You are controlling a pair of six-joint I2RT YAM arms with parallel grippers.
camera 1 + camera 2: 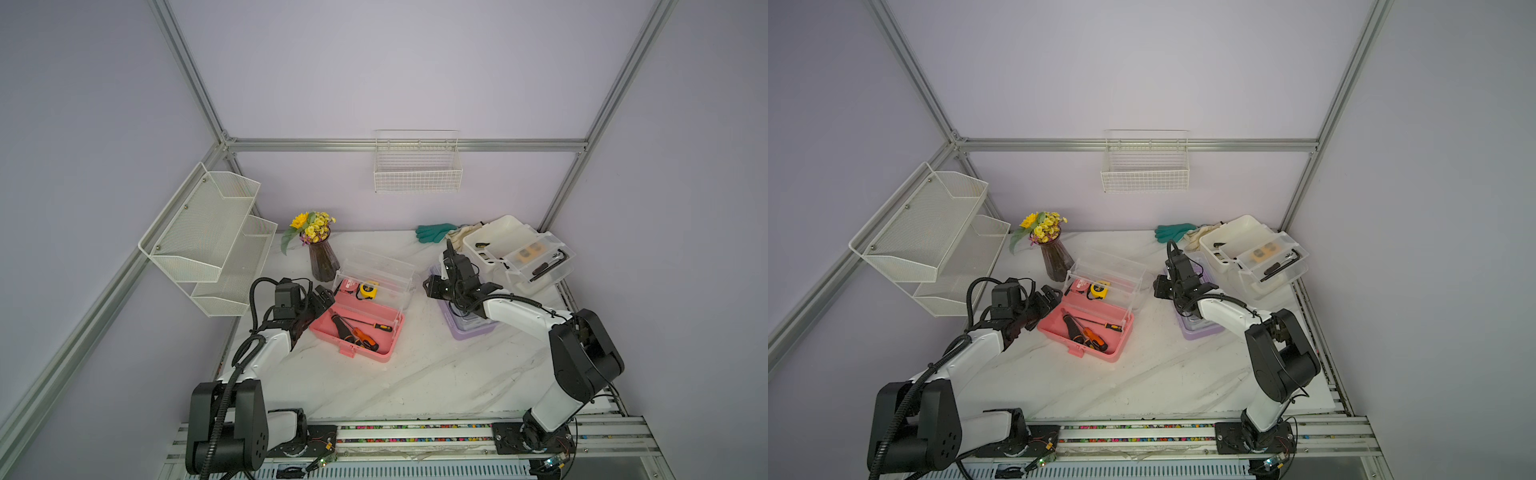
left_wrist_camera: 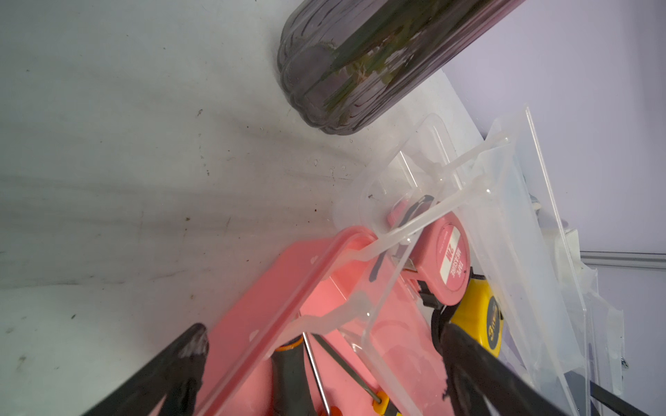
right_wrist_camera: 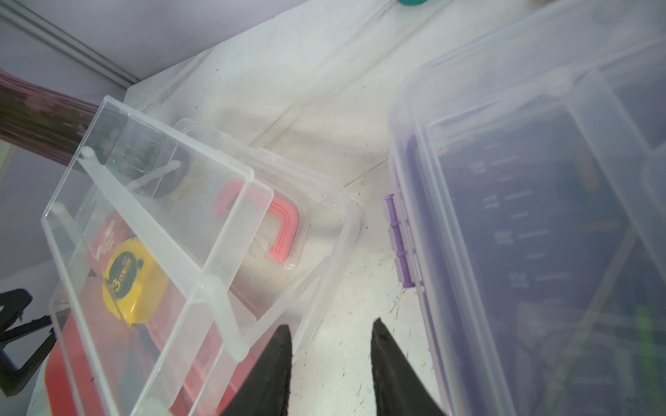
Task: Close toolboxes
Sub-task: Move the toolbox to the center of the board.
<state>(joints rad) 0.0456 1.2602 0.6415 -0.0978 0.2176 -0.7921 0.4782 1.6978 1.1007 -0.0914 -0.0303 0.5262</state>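
The pink toolbox (image 1: 376, 356) (image 1: 1104, 355) stands open mid-table, its clear lid (image 1: 376, 270) (image 3: 324, 223) raised behind a lifted clear tray. My left gripper (image 1: 322, 301) (image 2: 324, 345) is open wide at the box's left end, one finger outside the pink wall (image 2: 252, 288) and one inside. The purple toolbox (image 1: 469, 330) (image 3: 522, 216) lies under my right arm with its clear lid down. My right gripper (image 1: 428, 286) (image 3: 331, 331) is open over bare table between the pink box's lid and the purple box, holding nothing. The white toolbox (image 1: 507, 226) (image 1: 1246, 226) stands open at the back right.
Screwdrivers (image 1: 361, 332) lie in the pink base and tape measures (image 1: 369, 289) in its tray. A dark vase of flowers (image 1: 322, 259) stands close behind my left gripper. A green glove (image 1: 434, 232) lies at the back. A wire basket (image 1: 417, 166) and mesh shelves (image 1: 212, 237) hang on the walls.
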